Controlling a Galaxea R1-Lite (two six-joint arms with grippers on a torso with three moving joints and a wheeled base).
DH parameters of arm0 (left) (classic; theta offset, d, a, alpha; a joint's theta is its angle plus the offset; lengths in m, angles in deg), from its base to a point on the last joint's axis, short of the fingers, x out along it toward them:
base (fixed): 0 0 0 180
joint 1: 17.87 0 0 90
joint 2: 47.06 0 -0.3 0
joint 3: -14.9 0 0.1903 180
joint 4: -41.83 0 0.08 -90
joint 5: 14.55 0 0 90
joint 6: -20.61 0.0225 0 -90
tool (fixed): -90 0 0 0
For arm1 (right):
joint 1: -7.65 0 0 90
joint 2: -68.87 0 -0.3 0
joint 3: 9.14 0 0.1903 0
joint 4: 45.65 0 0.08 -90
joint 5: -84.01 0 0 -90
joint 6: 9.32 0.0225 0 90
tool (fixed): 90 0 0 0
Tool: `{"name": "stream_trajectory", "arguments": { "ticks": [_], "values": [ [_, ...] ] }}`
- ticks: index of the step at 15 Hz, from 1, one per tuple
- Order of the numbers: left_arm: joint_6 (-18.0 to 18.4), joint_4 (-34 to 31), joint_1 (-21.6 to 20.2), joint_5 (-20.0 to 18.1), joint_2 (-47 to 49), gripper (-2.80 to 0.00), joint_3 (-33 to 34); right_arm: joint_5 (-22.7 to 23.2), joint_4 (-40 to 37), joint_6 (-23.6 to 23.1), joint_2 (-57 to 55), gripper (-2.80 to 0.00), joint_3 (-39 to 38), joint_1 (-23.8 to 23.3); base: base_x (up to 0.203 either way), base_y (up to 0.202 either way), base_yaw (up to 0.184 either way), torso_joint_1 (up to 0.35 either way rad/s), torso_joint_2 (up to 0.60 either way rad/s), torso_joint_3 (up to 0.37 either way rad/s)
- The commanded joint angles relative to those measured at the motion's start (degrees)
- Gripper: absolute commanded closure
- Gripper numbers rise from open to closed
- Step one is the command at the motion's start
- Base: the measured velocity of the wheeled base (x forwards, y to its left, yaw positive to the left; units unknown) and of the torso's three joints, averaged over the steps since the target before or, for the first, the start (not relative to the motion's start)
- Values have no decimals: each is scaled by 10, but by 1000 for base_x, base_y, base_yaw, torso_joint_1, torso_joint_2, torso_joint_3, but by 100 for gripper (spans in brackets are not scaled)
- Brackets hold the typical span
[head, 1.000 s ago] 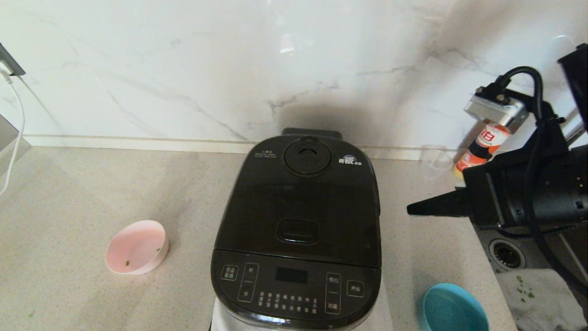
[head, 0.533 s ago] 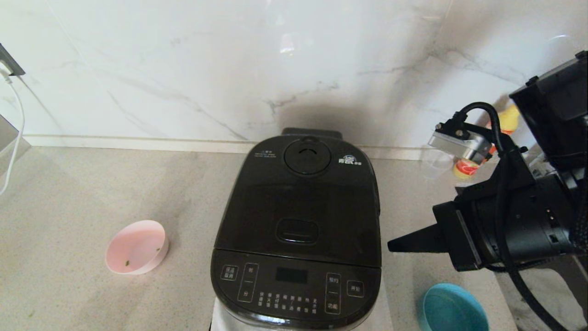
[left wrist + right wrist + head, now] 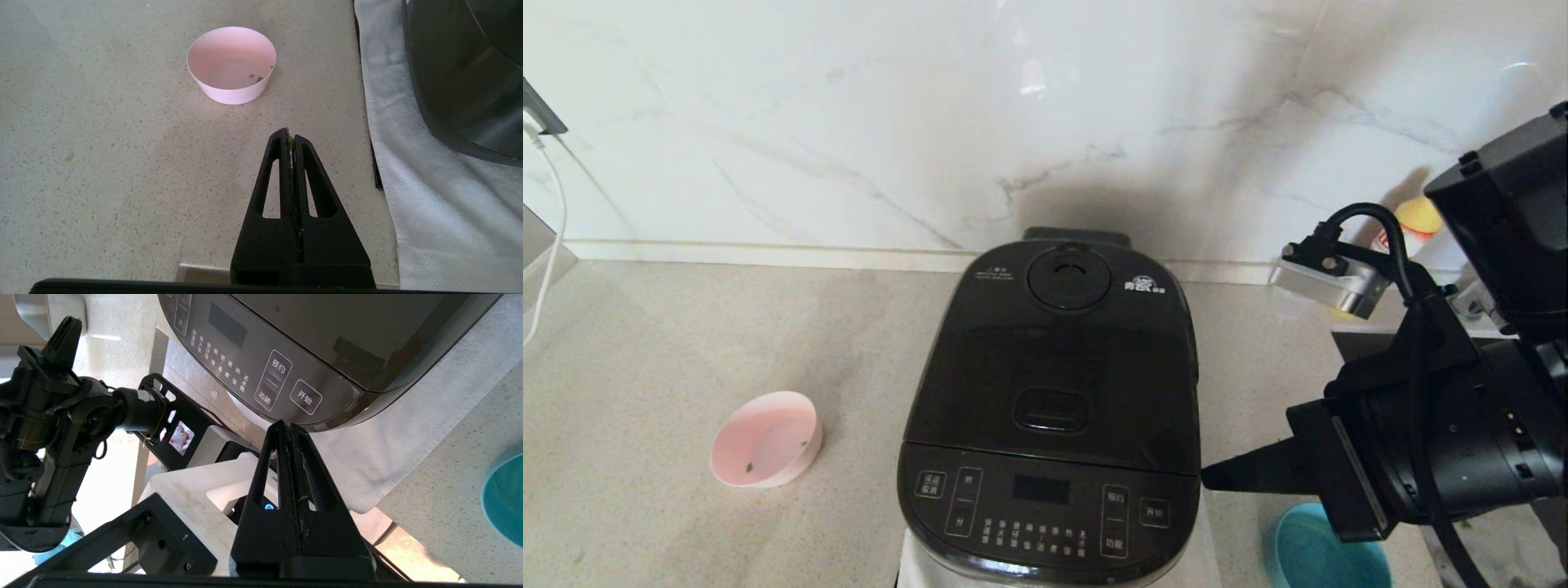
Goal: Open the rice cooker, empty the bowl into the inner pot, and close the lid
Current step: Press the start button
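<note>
The rice cooker stands in the middle of the counter with its black lid closed, so the inner pot is hidden. A pink bowl with a few green bits sits to its left and also shows in the left wrist view. A blue bowl sits at the front right. My right gripper is shut and empty, its tip beside the cooker's front right corner, just below the control panel in the right wrist view. My left gripper is shut, low over the counter in front of the pink bowl.
A white cloth lies under the cooker. A yellow-capped bottle stands by the wall behind my right arm. A white cable hangs at the far left. The marble wall runs close behind the cooker.
My right arm has swung down and toward me. Its shut tip went from beside the lid's middle to the cooker's front right corner. The cooker and bowls have not moved.
</note>
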Motion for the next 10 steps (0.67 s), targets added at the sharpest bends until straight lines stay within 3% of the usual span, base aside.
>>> {"name": "stream_trajectory", "arguments": {
  "ticks": [1,10],
  "values": [
    [0,0,0,0,0,0,0,0,-2,9,-1,0,-2,6,0,0,0,0,0,0],
    [0,0,0,0,0,0,-1,-1,1,13,-13,0,5,22,0,0,0,0,0,0]
  ]
}}
